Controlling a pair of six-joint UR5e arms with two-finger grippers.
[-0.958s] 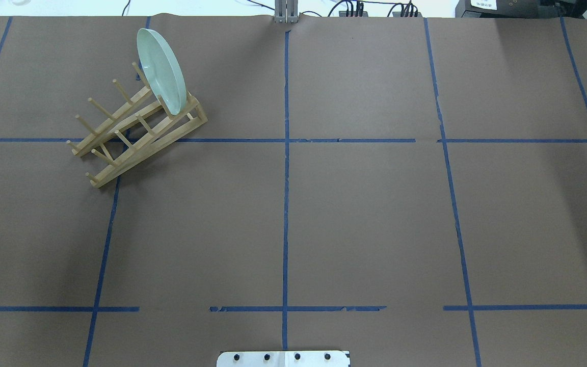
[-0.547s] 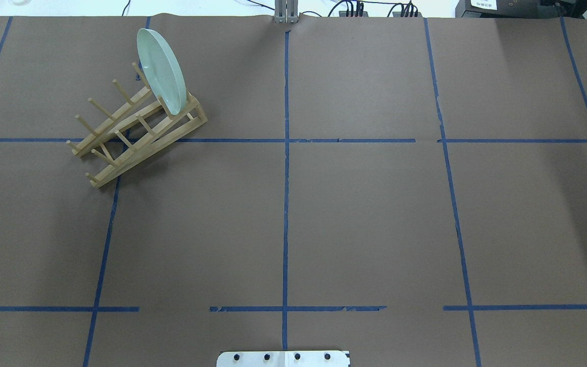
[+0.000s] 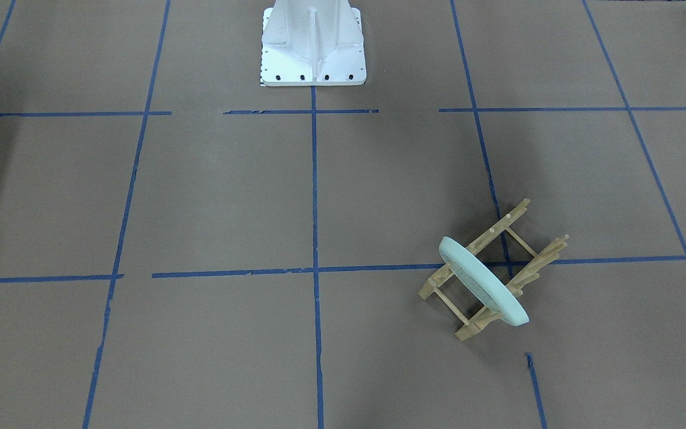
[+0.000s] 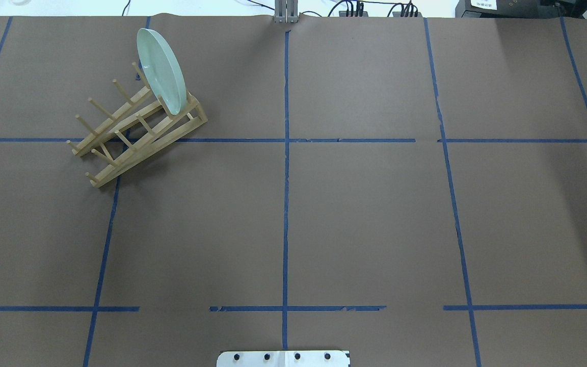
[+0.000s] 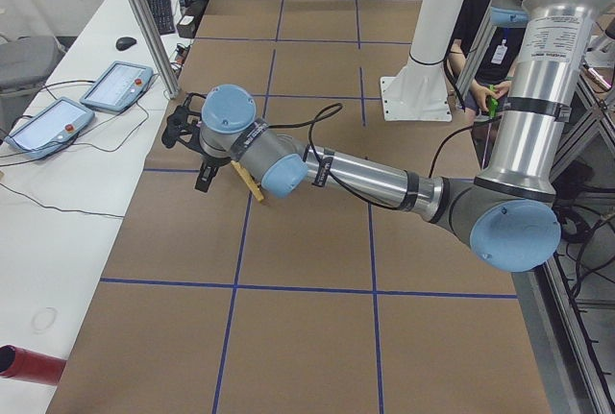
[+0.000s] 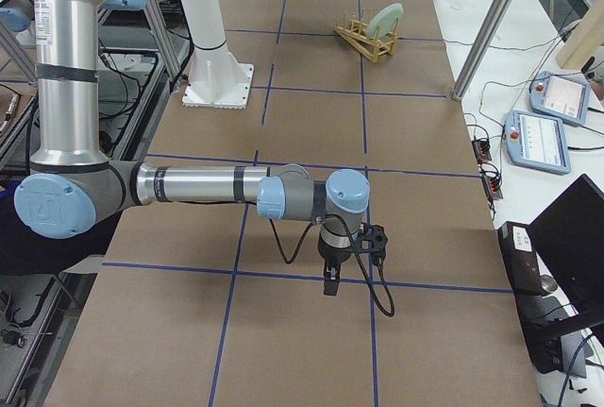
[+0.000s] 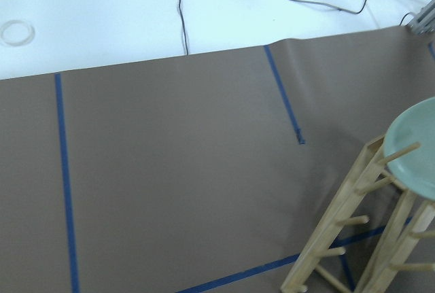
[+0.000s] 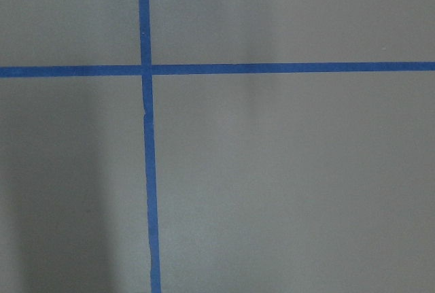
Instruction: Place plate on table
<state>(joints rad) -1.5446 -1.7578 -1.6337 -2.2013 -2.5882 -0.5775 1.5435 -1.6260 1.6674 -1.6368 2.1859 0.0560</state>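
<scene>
L hand (image 5: 204,180), R hand (image 6: 330,284): only side cams show them, both open; plate (image 4: 163,71) upright in rack (image 4: 145,148).

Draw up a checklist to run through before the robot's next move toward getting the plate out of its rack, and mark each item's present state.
1. The plate stands on edge at one end of the wooden rack: ok.
2. Nothing grips or touches the plate in the overhead and front-facing views: ok.
3. The left wrist camera has the plate and rack in sight: ok.
4. Left gripper is open and ready to take the rim: open, but not yet at the rim.
5. Right gripper hangs far from the rack: ok.
6. Bare table lies beside the rack for setting the plate down: ok.
</scene>
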